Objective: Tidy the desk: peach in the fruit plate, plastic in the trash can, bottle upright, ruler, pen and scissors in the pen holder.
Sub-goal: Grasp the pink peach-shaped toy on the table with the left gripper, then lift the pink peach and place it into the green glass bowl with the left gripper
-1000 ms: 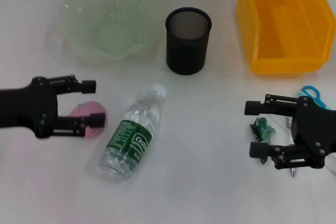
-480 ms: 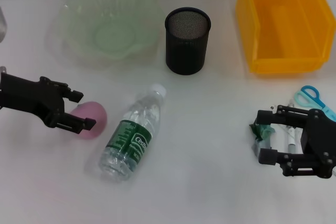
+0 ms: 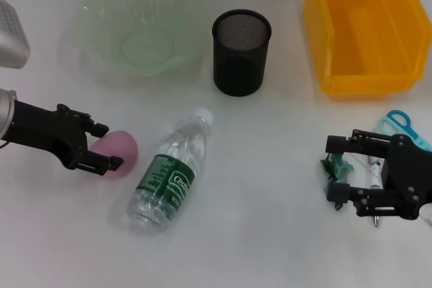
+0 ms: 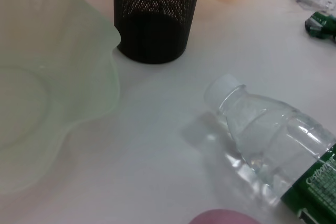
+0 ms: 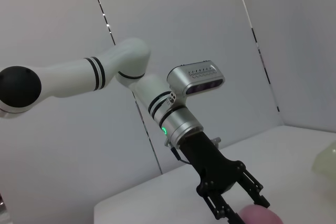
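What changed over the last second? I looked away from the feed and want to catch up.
The left hand tilted down and now straddles the pink peach, open, not yet gripping. The right hand dipped toward the crumpled green plastic, then lifted slightly; it is open well above the scrap. The clear water bottle, black mesh pen holder, pale green fruit plate and yellow bin stayed put.

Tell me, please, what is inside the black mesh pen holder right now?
Nothing shows inside the holder: the head view looks down onto dark mesh only, and nothing sticks out above the rim. Its very bottom is too dark to check. The scissors lie on the table.
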Robot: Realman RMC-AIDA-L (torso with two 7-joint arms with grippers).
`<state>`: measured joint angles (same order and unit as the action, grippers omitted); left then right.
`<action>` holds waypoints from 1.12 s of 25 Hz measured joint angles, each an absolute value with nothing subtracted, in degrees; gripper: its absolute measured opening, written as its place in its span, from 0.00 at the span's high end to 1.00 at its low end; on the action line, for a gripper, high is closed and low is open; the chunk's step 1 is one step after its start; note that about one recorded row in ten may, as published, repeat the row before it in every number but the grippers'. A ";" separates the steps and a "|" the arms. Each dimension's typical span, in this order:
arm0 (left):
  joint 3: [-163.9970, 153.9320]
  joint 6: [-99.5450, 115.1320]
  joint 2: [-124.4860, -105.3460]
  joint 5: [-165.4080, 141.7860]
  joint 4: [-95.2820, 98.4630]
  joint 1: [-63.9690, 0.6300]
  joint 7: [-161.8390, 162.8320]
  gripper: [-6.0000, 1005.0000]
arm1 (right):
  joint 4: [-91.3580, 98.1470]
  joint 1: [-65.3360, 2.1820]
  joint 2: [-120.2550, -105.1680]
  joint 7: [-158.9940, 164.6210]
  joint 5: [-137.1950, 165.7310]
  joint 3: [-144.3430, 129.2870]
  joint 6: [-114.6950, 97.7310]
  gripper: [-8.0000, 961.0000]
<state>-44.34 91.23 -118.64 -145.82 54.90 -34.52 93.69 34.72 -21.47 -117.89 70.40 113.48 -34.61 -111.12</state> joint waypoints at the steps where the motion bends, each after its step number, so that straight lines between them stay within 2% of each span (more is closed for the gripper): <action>1: -44.67 90.78 -118.66 -145.62 54.83 -34.37 93.50 0.16 | 34.71 -21.69 -117.90 70.40 113.48 -34.58 -111.10 0.15; 6: -44.85 89.91 -118.67 -144.01 54.75 -33.74 92.90 0.16 | 34.71 -21.98 -117.93 70.40 113.56 -34.36 -110.91 0.15; 8: -44.83 89.86 -118.57 -143.54 54.75 -33.53 92.65 0.35 | 34.71 -21.97 -117.89 70.40 113.40 -34.36 -110.91 0.15; 15: -44.57 89.49 -118.45 -142.57 55.04 -33.23 92.06 0.60 | 34.71 -21.97 -117.86 70.40 113.37 -34.36 -110.91 0.15; 19: -44.18 89.99 -118.23 -140.13 55.35 -33.16 91.76 0.81 | 34.71 -21.85 -117.86 70.40 113.35 -34.33 -110.91 0.15; 28: -35.23 86.26 -116.77 -120.77 56.49 -34.78 91.87 0.88 | 34.64 -20.83 -118.03 69.95 113.28 -32.88 -110.88 0.15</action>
<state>-35.23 86.26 -116.77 -120.77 56.49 -34.78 91.87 34.64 -20.83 -118.03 69.95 113.28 -32.88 -110.88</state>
